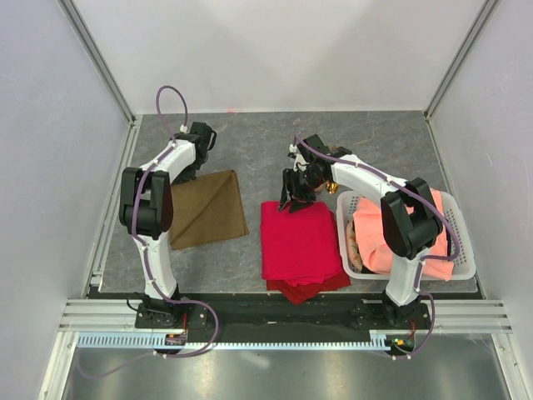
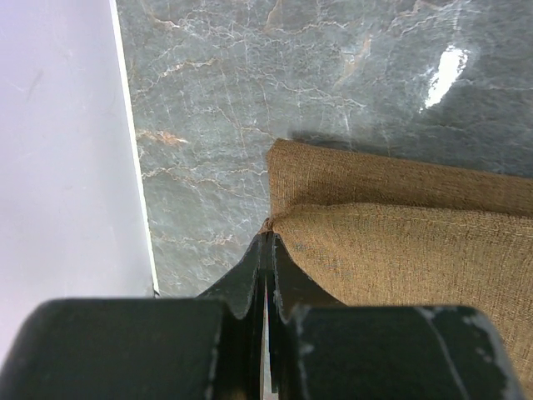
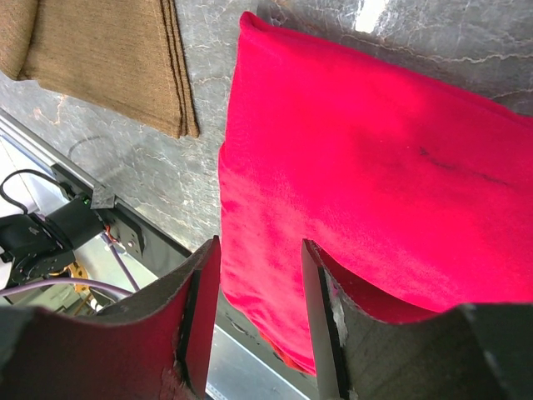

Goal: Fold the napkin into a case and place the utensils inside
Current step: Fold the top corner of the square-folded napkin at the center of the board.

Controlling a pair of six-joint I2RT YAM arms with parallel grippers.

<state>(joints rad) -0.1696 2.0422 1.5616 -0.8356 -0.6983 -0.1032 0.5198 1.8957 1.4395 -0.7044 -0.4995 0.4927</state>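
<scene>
Two arms on one grey marbled table [image 1: 275,137], walls on three sides.

Left arm [image 1: 150,208] reaches forward along the left wall. Right arm [image 1: 391,200] bends in over the table's middle.

White plastic basket [image 1: 463,265]: far right of the table, beside the right arm. A salmon-orange cloth [image 1: 376,243] is bunched inside it, partly under the arm's elbow.

Red cloth [image 1: 300,242]: centre of the table, folded flat, just left of the basket. A lower layer sticks out at the near edge.

Napkin [image 1: 208,208]: olive-brown, flat on the table left of the red cloth, with a strip of bare table between them. Its left part sits under the left arm in the top view. Stacked layers show along one edge in the right wrist view, so it is folded over at least once. No narrow pocket shape; it reads as a broad folded panel.

Left gripper [image 2: 268,237]: fingers pressed together, pinching a corner of the napkin. The fabric puckers up to the tips, and that corner is on the wall side.

Right gripper [image 3: 258,250]: fingers well apart, nothing between them, poised over the far-left corner of the red cloth. Can't tell whether the tips touch the fabric.
</scene>
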